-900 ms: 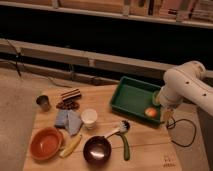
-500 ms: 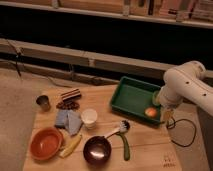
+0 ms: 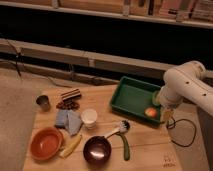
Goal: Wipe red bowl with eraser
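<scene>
Green tray [image 3: 131, 95], blue-grey cloth [image 3: 68, 120]

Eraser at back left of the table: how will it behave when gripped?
The eraser looks like a stiff flat-sided block, so it should probably grip squarely and not roll. It seems small, likely light, so a nudge may slide it. The gripper hangs far off, beside the right edge of the green tray.

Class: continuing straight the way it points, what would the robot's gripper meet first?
Pointing down at the right end of the green plastic tray, the gripper would likely meet its rim first; depth unclear.
</scene>
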`<action>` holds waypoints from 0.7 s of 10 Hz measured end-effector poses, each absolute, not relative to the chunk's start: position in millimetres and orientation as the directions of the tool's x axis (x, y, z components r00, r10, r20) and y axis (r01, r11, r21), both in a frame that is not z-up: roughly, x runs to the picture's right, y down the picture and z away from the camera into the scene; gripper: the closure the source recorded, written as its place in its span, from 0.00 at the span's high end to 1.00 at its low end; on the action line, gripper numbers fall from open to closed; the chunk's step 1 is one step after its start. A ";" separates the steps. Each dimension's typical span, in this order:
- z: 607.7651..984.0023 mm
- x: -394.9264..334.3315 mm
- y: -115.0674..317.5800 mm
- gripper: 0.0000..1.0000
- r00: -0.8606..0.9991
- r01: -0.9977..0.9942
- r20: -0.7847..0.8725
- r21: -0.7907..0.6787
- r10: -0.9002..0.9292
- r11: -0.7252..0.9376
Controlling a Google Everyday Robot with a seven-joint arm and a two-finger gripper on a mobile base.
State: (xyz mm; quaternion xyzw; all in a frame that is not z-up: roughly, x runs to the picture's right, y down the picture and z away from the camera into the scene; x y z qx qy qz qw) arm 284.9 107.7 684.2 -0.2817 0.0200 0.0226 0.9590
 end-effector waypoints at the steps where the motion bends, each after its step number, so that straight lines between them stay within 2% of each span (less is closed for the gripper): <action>1: 684.2 284.9 107.7 0.65 0.998 -0.055 -0.051 -0.539 0.032 0.840; 7: 681.3 275.4 107.1 0.65 0.999 -0.027 -0.046 -0.533 0.003 0.846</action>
